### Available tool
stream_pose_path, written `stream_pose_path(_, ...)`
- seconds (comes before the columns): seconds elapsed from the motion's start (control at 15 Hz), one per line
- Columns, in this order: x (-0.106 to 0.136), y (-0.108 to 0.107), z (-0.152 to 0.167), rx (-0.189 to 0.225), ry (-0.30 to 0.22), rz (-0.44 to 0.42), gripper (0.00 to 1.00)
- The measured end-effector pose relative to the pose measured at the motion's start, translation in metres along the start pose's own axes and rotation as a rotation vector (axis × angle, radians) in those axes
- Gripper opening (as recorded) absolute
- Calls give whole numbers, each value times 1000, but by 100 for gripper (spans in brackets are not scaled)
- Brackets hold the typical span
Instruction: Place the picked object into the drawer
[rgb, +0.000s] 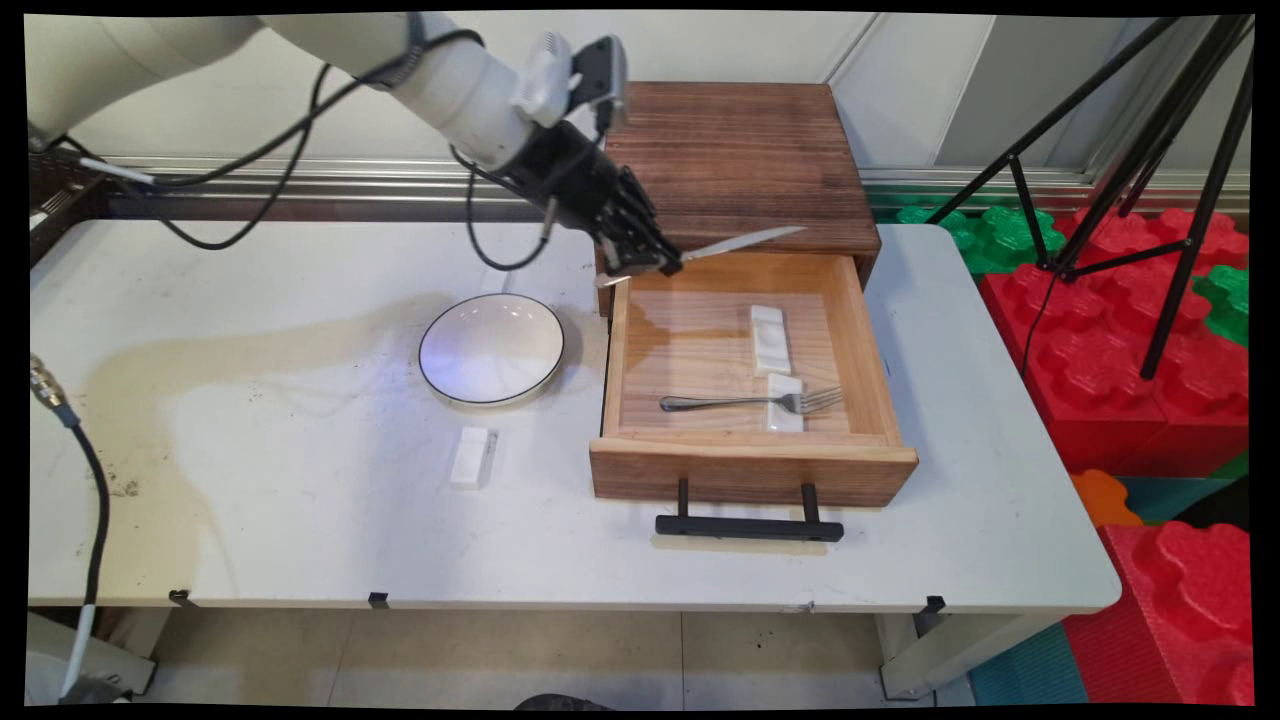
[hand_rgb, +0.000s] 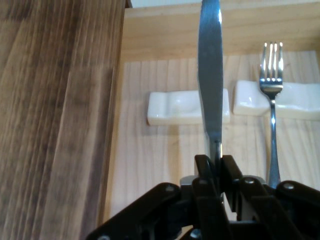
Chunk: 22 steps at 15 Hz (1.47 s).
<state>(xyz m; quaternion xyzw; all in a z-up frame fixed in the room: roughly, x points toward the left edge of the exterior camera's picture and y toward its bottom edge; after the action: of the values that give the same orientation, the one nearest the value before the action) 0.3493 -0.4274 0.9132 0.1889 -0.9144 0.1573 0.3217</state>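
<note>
Gripping: your gripper (rgb: 655, 262) is clamping a knife (rgb: 745, 242) above the drawer's (rgb: 750, 462) back left corner.
Lying inside: fork (rgb: 750, 402), two white rests (rgb: 770, 340).
Sitting on table (rgb: 300, 520): bowl (rgb: 491, 349).

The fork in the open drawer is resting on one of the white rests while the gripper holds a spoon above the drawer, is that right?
Not quite. The gripper holds a knife, not a spoon; the hand view shows its flat blade sticking out beyond the jaws. The rest is right: the fork lies in the open drawer with its tines on one white rest, and the knife is above the drawer.
</note>
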Motion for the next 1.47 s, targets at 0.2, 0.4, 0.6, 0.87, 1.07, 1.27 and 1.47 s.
stream_pose_path(0.2,8,1,17,0,-2,2,0)
stream_pose_path(0.4,13,2,33,-4,-10,1,0)
stream_pose_path(0.6,16,1,50,-11,-18,-3,0)
stream_pose_path(0.87,16,1,72,-26,-28,1,0)
stream_pose_path(1.07,13,0,86,-31,-35,9,0)
stream_pose_path(1.27,10,-2,98,-34,-40,23,0)
stream_pose_path(1.47,5,-4,109,-36,-52,34,0)
